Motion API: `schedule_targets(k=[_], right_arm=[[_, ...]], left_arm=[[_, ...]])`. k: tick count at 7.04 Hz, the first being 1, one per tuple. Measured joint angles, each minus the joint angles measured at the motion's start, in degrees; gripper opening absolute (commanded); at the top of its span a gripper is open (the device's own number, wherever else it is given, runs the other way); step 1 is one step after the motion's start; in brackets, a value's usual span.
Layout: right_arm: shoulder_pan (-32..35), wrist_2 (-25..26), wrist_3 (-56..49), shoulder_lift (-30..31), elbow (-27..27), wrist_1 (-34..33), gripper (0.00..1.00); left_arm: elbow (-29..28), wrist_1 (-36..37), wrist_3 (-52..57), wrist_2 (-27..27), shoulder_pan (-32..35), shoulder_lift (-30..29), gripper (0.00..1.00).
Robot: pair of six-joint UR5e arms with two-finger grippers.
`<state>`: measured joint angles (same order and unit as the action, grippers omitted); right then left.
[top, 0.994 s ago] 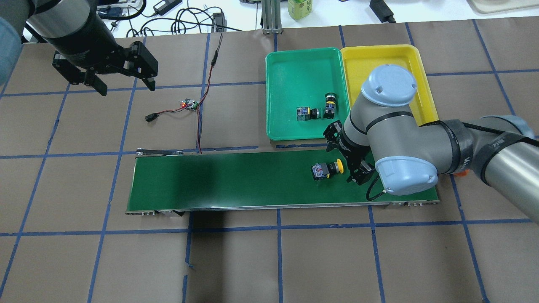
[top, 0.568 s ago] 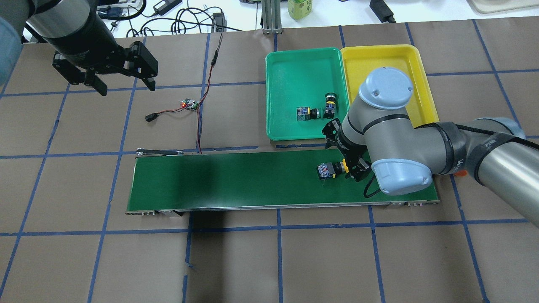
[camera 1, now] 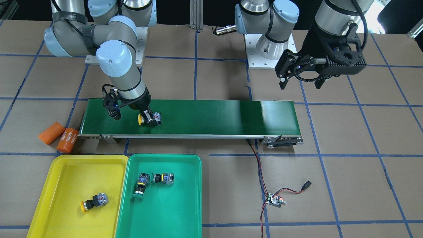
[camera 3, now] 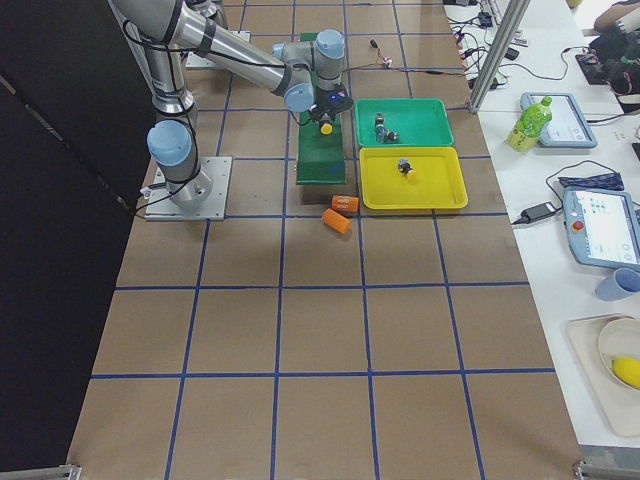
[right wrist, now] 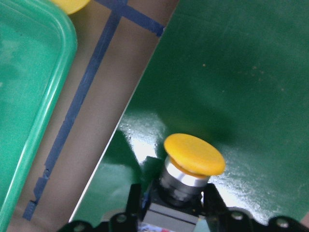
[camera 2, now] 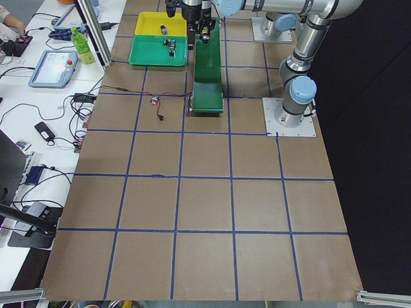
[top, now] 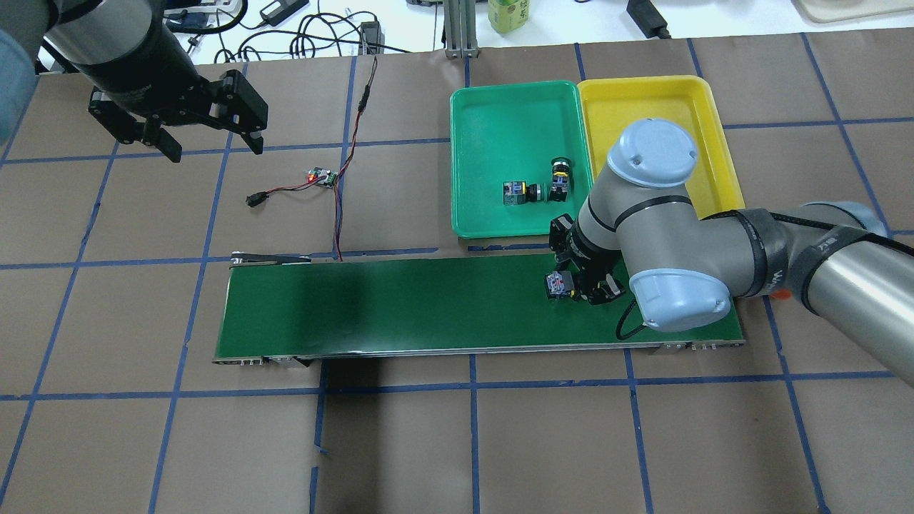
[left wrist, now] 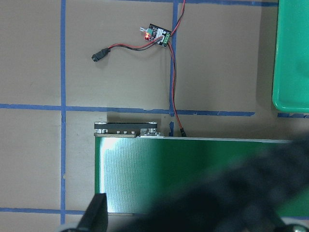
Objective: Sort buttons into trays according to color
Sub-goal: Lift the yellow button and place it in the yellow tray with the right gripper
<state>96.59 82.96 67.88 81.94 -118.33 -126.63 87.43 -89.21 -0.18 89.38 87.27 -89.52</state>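
**Inspector:** Condition of the right hand (camera 1: pixel 148 119)?

**Assessor:** Closing on a small push-button (right wrist: pixel 194 154) with a round yellow mushroom cap, a bright metal collar under the cap and a grey switch body. The black fingers (right wrist: pixel 213 207) are closing in on the body from either side. The item lies on its side on the long dark green conveyor belt (camera 1: pixel 214 115), towards the end of the belt beside the trays (whether it rests on the belt or sits just off it, I cannot tell).

**Inspector:** The trays?

**Assessor:** Two, side by side and touching, on the brown paper-covered counter (camera 1: pixel 347 165).
- The shallow bright yellow plastic tray (camera 1: pixel 62 168) holds a second yellow-capped button (camera 1: pixel 94 201), lying on its side.
- The shallow teal-green plastic tray (camera 1: pixel 178 205) holds two items close together in the half nearer the belt.
  - One is a dark-bodied button (camera 1: pixel 140 185) whose cap looks green.
  - The other is a neighbouring button (camera 1: pixel 164 178) whose cap colour is too small to judge.

**Inspector:** The left hand (top: pixel 214 146)?

**Assessor:** Jaws spread wide, holding nothing. It hangs above the counter, well apart from the belt and from every button.
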Motion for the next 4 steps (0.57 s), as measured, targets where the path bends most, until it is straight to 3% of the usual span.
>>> schedule_targets(k=[2, 4], right_arm=[[-0.66, -0.27, -2.18, 0.12, 3.12, 0.9, 0.0], [-4.23, -0.12, -12.85, -1.37, 10.44, 4.22, 0.0]], left_arm=[[0.11, 0.0, 0.0, 0.0, -0.03, 0.12, 1.0], [0.13, 0.01, 0.0, 0.0, -0.05, 0.26, 1.0]])
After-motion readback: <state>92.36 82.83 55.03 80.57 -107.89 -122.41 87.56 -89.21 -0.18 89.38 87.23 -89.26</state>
